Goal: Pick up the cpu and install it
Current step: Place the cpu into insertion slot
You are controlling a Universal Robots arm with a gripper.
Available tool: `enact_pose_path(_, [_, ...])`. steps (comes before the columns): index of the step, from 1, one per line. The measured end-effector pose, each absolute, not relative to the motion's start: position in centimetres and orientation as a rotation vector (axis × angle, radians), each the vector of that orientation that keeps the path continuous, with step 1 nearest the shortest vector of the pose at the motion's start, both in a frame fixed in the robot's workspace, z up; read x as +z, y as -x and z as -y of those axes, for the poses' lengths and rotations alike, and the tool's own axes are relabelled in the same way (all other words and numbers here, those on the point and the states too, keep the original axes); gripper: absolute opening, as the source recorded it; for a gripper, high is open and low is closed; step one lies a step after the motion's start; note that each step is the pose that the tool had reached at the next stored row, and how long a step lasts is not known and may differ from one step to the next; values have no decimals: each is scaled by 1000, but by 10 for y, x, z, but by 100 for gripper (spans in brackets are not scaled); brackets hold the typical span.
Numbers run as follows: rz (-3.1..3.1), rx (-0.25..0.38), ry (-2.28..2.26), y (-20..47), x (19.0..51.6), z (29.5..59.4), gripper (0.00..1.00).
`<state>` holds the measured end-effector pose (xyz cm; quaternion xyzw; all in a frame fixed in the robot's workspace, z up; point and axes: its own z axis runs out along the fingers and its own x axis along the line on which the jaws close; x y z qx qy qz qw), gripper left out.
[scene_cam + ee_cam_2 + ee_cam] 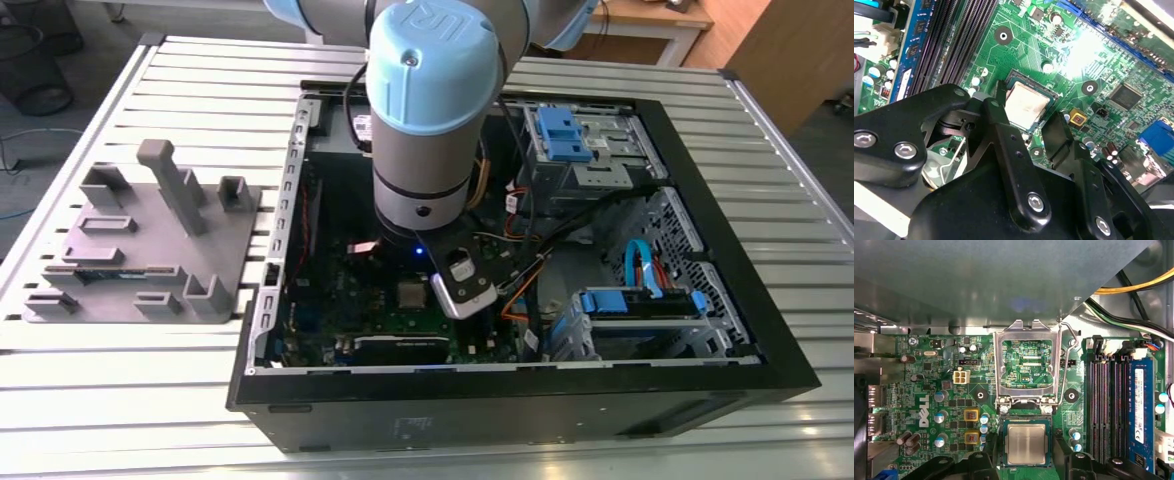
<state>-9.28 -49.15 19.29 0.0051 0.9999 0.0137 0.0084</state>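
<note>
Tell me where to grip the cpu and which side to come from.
Best take the cpu by two opposite edges, coming straight down from above. It lies flat in its socket on the motherboard, metal frame hinged open, so only its thin rim offers purchase.

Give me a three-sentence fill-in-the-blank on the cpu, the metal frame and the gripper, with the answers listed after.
1. The cpu lies flat in its socket on the ___ motherboard.
2. The silver frame next to it is swung ___, not closed over the chip.
3. The gripper holds ___; its open fingers flank the cpu.

Missing words: green; open; nothing.
</note>
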Motion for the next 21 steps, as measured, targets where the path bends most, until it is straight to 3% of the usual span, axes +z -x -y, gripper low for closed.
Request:
enact_pose_path(13, [-3124, 43, -16, 93, 201, 491, 54])
enact_pose_path(14, [-3124, 43, -16, 93, 201, 491, 48])
enact_pose_path(15, [-3124, 43, -16, 93, 201, 491, 48])
enact_pose_path(18, [-3125, 43, -16, 93, 201, 491, 30])
enact_pose_path(21, [-3125, 43, -16, 93, 201, 491, 24])
